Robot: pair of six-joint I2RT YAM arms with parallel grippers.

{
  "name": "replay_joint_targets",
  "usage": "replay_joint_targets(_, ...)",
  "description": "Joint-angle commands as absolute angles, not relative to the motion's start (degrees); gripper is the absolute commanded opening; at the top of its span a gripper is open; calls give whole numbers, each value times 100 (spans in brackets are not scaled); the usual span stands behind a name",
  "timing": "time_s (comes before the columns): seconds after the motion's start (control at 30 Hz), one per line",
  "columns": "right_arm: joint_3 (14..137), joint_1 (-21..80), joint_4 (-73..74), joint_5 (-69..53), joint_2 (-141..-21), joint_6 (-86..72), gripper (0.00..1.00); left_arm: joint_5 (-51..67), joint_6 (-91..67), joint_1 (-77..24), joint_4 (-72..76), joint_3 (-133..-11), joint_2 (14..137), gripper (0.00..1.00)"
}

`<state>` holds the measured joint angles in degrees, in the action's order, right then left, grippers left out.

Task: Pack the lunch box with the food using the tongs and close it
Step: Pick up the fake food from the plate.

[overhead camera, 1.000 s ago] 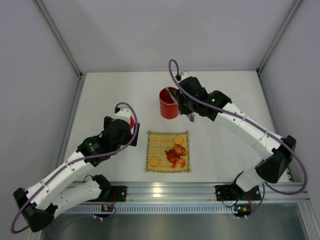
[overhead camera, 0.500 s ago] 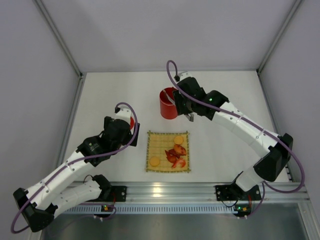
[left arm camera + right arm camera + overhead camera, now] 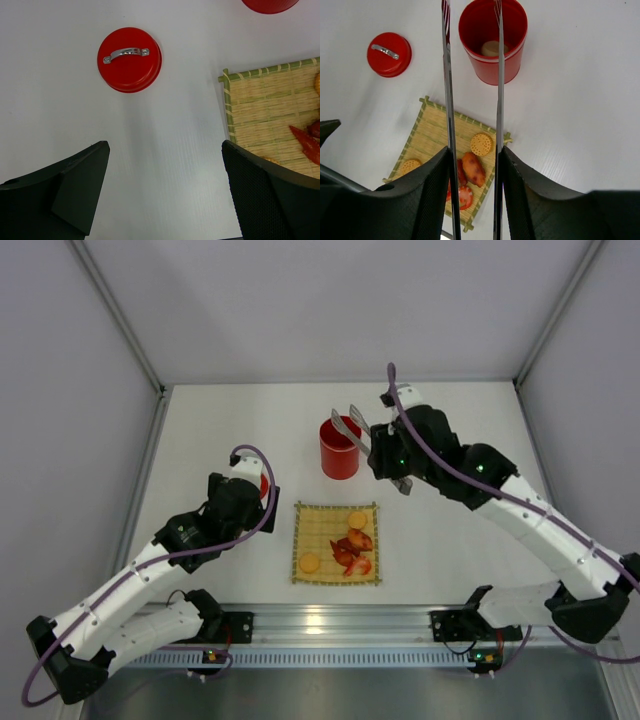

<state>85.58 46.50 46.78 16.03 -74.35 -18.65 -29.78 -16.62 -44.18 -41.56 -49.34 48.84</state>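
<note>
the tongs are being gripped by the clenched right claw and are being lifted back from the box, tips now apart. a white piece is being seen inside, so it was likely just dropped in. the box is standing at 12 o'clock of the mat, where more food is waiting. the left claw is being held released near the lid.

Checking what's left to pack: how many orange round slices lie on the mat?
2: one slice at the mat's far edge, right of centre; another near its near-left corner. None seem hidden.
</note>
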Motion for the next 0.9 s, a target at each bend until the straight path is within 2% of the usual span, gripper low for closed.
replay_joint_targets(0.0, 8166, 4956, 4579, 1538, -6848, -2091, 42, -2997, -1687, -4421, -4043, -4904, 4781, 99)
replay_joint_targets(0.1, 7543, 5413, 4483, 1608, -6531, -2336, 42, -2988, -1696, -4421, -4043, -4904, 4781, 99)
replay_joint_targets(0.27, 6594, 6731, 4290, 2030, -6381, -2934, 41, -2979, -1687, -4421, -4034, -4896, 4790, 99)
replay_joint_targets(0.43, 6109, 7723, 4078, 2302, -6416, -3524, 43, -2962, -1687, -4421, -4034, -4896, 4772, 99)
replay_joint_targets(0.63, 5854, 8278, 3956, 2426, -6706, -3849, 49, -2962, -1687, -4421, -4034, -4896, 4772, 99)
replay_joint_targets(0.87, 5608, 8437, 3771, 2417, -6855, -4034, 52, -2962, -1687, -4421, -4025, -4896, 4772, 99)
